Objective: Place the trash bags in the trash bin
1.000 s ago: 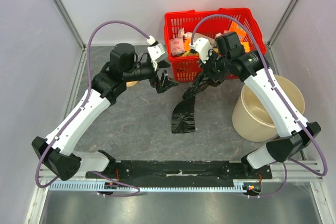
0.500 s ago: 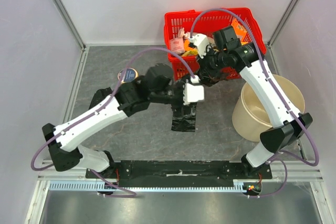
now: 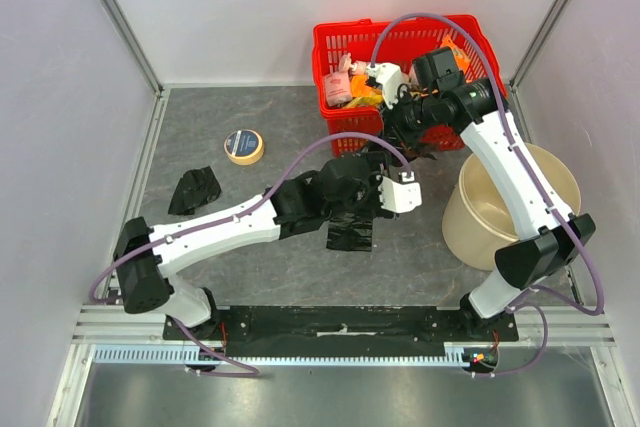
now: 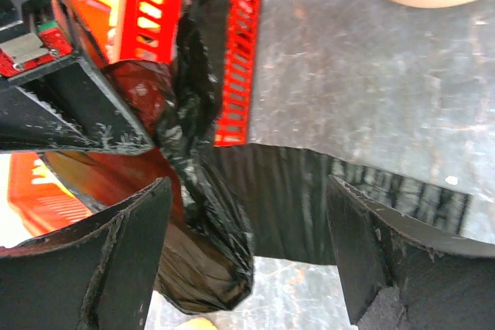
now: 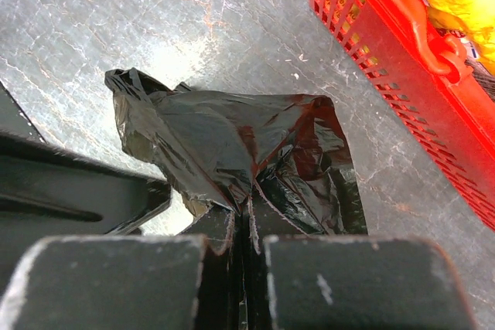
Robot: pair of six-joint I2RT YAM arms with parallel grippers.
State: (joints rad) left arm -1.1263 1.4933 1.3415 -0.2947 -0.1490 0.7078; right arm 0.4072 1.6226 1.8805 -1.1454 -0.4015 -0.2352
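Fingers of the left gripper stand spread wide, one on each side of the long black trash bag. I cannot tell if they touch the plastic.

Far to the left of these fingers, close to the side wall, a crumpled black bag lies on the grey table. A roll of tape lies flat a little behind it, apart from it.

Between the spread fingers the trash bag is gathered into a thick fold that rises toward the right gripper. On the near side of the fingers, its lower part lies flat on the table as a wide strip. In the top view this flat end shows just under the left arm.

To the right, the right gripper's fingers are pressed together and pinch the bunched top of the trash bag. The plastic hangs wrinkled and shiny in front of them. Just behind these fingers stands the red basket, with colourful packets inside, and the lifted part of the bag is close to its front wall.

To the right of both pairs of fingers, the trash bin stands upright on the table with its mouth open. It is apart from the trash bag, and the right arm passes over its rim.
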